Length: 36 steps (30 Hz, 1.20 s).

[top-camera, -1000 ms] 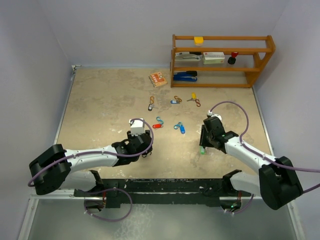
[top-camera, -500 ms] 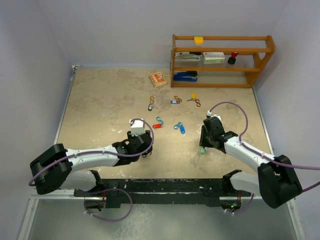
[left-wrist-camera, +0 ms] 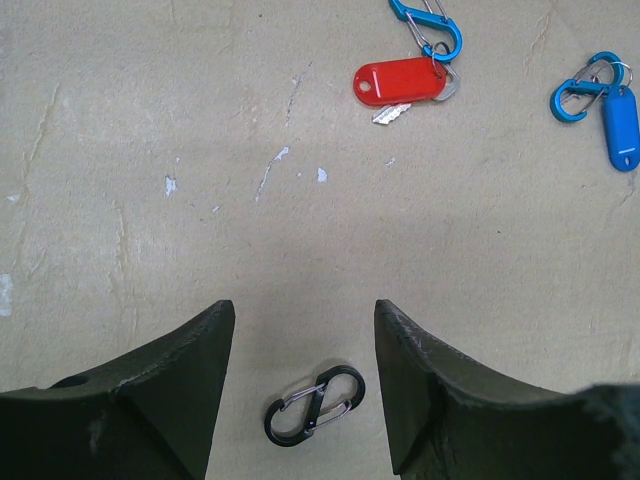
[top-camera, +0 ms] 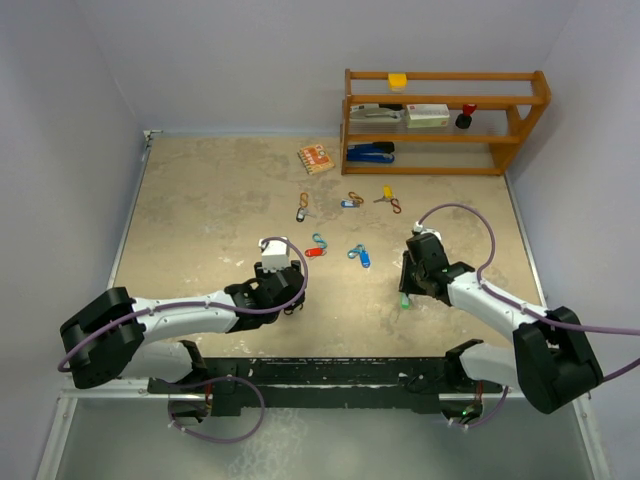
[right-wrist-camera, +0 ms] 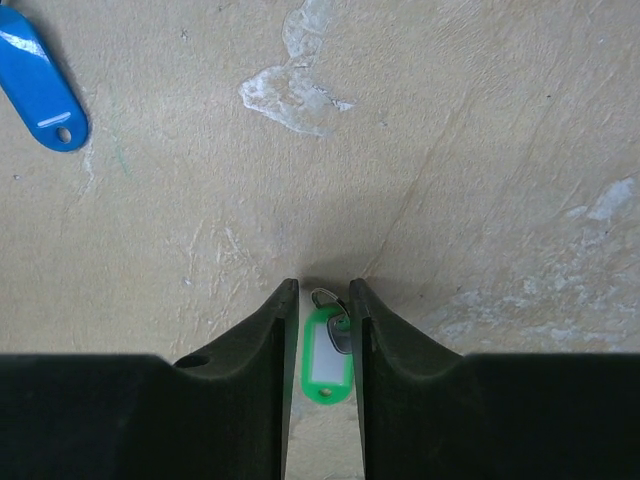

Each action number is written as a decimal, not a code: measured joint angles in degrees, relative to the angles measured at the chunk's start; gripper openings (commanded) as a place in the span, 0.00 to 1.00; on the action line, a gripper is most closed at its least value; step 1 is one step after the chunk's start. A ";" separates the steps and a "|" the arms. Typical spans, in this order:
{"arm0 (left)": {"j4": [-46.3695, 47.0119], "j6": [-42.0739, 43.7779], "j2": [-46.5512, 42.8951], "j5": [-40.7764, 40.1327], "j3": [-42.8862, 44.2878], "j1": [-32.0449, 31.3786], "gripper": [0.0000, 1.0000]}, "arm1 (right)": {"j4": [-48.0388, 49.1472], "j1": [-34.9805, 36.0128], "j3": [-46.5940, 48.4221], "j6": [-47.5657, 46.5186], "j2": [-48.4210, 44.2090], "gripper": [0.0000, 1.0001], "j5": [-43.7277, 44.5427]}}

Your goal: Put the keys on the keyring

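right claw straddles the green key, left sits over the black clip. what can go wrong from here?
1. The right claw has its fingers close on both sides of the green key, which lies flat on the table: a pinch on the thin tag may slip or flick it away.
2. The left claw hangs open over the black clip, which lies flat and slanted: closing on it may spin or push it rather than lift it.

The tabletop (left-wrist-camera: 150, 230) is mottled beige, flecked with white chips. The green key tag (right-wrist-camera: 325, 368) carries a pale label window; the red key tag (left-wrist-camera: 400, 82) and blue key tag (left-wrist-camera: 621, 125) are plain (both with bright blue clips (left-wrist-camera: 575, 98)). The black clip (left-wrist-camera: 314, 404) has silver gates.
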 measured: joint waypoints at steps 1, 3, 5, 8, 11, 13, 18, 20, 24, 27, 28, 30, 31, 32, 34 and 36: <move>-0.02 0.00 0.02 0.00 0.00 0.00 0.55 | 0.00 -0.07 -0.02 0.00 0.02 0.29 -0.11; -0.02 0.00 0.04 0.00 0.00 0.00 0.55 | 0.02 -0.17 -0.02 0.00 0.00 0.28 -0.15; -0.02 0.00 0.07 0.00 0.00 0.00 0.55 | 0.02 -0.20 -0.02 0.00 0.02 0.26 -0.17; 0.00 0.00 0.07 0.00 0.00 0.00 0.55 | 0.02 -0.22 -0.04 -0.04 0.02 0.23 -0.33; 0.00 0.00 0.09 -0.02 0.00 0.00 0.55 | 0.02 -0.22 -0.04 -0.09 0.00 0.22 -0.74; 0.00 0.00 0.24 -0.02 0.00 0.00 0.55 | 0.02 -0.22 -0.04 -0.15 0.00 0.20 -0.90; 0.02 0.00 0.46 -0.02 0.00 0.00 0.55 | 0.04 -0.20 -0.31 -0.35 0.00 0.15 -1.01; 0.00 0.00 0.48 -0.02 0.00 0.00 0.55 | 0.07 -0.22 -0.37 -0.37 -0.02 0.12 -1.01; 0.02 0.00 0.50 -0.02 -0.02 0.00 0.55 | 0.07 -0.22 -0.42 -0.37 -0.04 0.07 -1.01; 0.02 0.00 0.50 -0.02 -0.04 0.00 0.55 | 0.09 -0.22 -0.42 -0.39 -0.17 0.03 -1.01; 0.02 0.00 0.50 -0.02 -0.04 0.00 0.55 | 0.07 -0.20 -0.44 -0.42 -0.31 0.02 -1.01; 0.02 0.00 0.50 -0.02 -0.09 0.00 0.55 | 0.07 -0.22 -0.44 -0.44 -0.70 0.00 -0.98; 0.02 0.00 0.50 -0.02 -0.09 0.00 0.55 | 0.07 -0.22 -0.44 -0.46 -0.85 0.00 -0.98; 0.02 0.00 0.50 -0.02 -0.09 0.00 0.55 | 0.07 -0.22 -0.44 -0.52 -1.05 0.00 -0.98; 0.02 0.00 0.50 -0.02 -0.09 0.00 0.55 | 0.07 -0.22 -0.44 -0.63 -1.31 0.00 -0.98; 0.02 0.00 0.50 -0.02 -0.09 0.00 0.55 | 0.07 -0.22 -0.44 -0.85 -1.64 0.00 -1.01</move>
